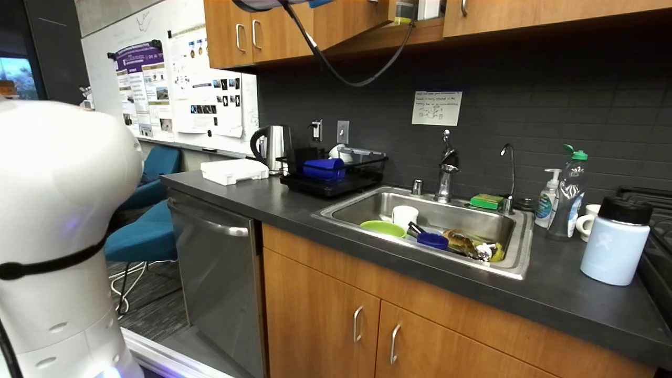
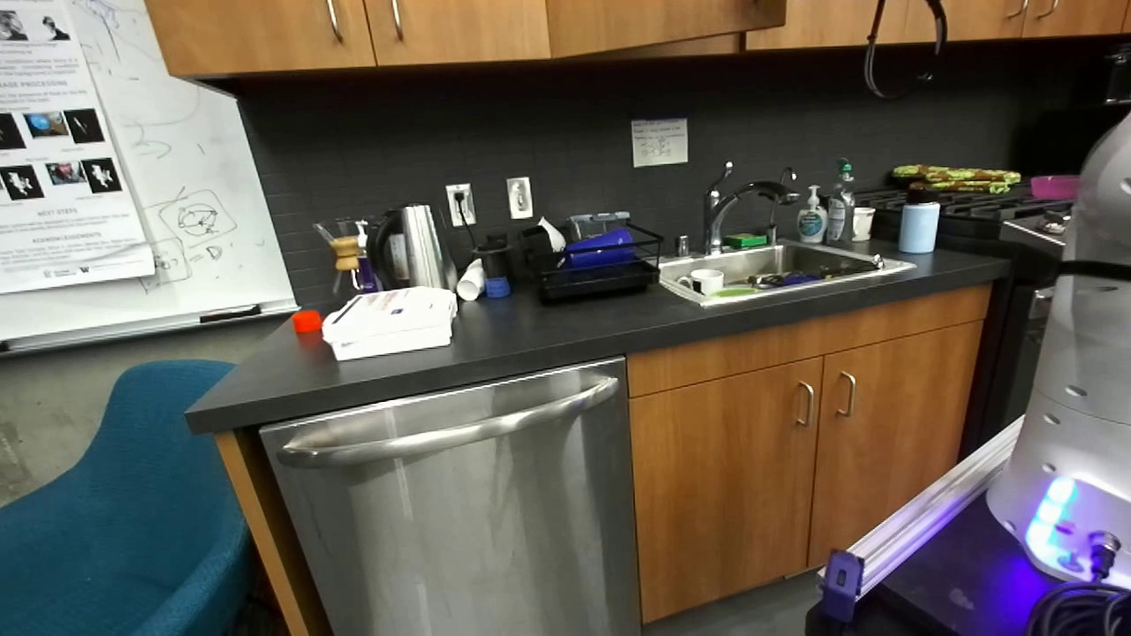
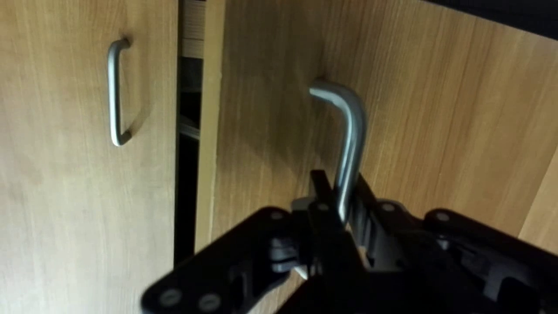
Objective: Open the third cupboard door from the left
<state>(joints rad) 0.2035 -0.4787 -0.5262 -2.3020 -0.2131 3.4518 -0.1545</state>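
The third cupboard door [image 3: 436,100] is plain medium-brown wood and fills the middle and right of the wrist view. It stands partly open, with a dark gap along its left edge there. It shows in both exterior views, angled out from the wall cabinet [image 1: 353,23] [image 2: 654,22]; its upper part is cut off. Its silver bar handle [image 3: 358,117] runs down between my gripper's fingers. My gripper [image 3: 341,187] is shut on the handle, one black finger on each side. The gripper is out of frame in both exterior views.
A neighbouring closed door [image 3: 78,196] with a handle [image 3: 113,93] is left of the gap. A black cable [image 1: 336,73] hangs below the wall cabinets. Below are the sink [image 1: 517,252], faucet [image 1: 445,178], dish rack [image 1: 336,184] and kettle [image 1: 278,147] on the dark counter.
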